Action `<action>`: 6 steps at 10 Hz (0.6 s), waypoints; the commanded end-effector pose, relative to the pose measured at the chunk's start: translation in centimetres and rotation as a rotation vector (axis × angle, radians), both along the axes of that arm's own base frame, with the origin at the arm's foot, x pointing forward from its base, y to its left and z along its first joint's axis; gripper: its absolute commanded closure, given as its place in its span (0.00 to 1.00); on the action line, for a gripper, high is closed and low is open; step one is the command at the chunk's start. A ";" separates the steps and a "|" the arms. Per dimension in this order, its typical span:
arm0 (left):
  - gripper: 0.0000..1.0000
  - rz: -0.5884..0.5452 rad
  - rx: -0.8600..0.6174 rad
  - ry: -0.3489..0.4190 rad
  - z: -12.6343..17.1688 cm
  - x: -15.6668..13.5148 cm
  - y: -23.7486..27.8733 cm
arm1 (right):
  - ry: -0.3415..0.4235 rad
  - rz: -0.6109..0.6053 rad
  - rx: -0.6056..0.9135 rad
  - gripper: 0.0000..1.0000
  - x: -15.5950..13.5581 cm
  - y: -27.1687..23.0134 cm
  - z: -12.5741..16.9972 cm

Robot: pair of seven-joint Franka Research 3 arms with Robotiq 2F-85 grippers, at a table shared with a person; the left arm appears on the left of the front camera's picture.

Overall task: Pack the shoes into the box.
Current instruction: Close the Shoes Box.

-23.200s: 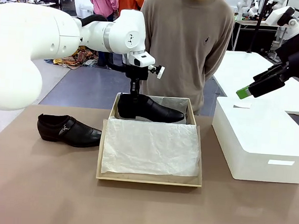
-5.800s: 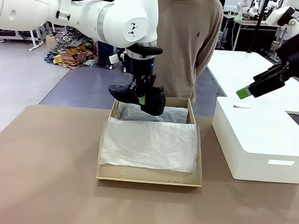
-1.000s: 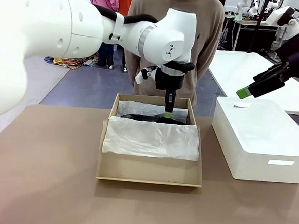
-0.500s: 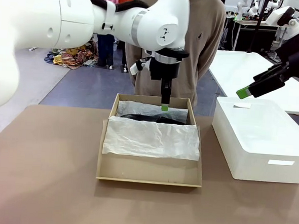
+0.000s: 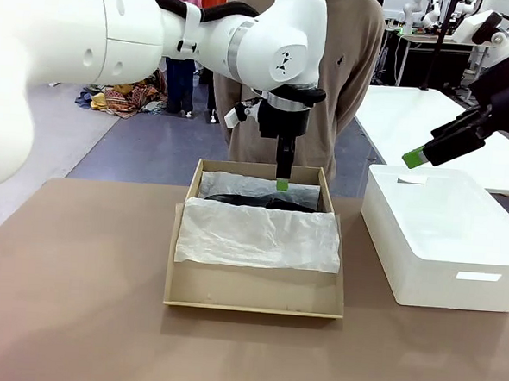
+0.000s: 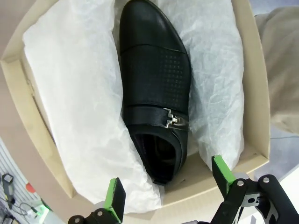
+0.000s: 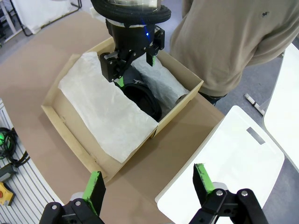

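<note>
A brown table (image 5: 74,318) fills the lower half of the front view. At its right side stands a white rectangular box (image 5: 430,288) with a small handle slot in its near wall. At top centre, beyond the table's far edge, stands a person in a beige sweater (image 5: 351,93). A white table (image 5: 415,114) shows at upper right. At middle left, a heap of patterned cloth (image 5: 126,96) lies on the grey-blue floor (image 5: 144,158).

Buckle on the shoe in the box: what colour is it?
Silver buckle, set against the black shoe; it shows best in the left wrist view.
</note>
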State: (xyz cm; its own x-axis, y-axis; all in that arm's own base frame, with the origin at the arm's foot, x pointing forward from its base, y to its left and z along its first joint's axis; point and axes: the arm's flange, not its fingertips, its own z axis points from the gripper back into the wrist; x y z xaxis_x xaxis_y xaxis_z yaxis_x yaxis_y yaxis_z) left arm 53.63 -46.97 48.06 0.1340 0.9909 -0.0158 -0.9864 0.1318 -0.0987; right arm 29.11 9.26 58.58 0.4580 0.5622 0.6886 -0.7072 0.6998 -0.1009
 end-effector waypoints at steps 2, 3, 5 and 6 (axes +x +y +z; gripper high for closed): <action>0.00 0.036 0.016 -0.015 0.4 0.2 0.3 | 0.001 0.006 0.008 0.00 0.0 0.0 0.0; 0.00 0.036 0.016 -0.015 0.4 0.2 0.3 | 0.001 0.006 0.008 0.00 0.0 0.0 0.0; 0.00 0.005 0.001 -0.001 0.0 0.2 0.2 | 0.001 0.006 0.008 0.00 0.0 0.0 0.0; 0.00 -0.119 0.070 -0.005 0.8 -0.4 1.0 | 0.001 0.006 0.008 0.00 0.0 0.0 0.0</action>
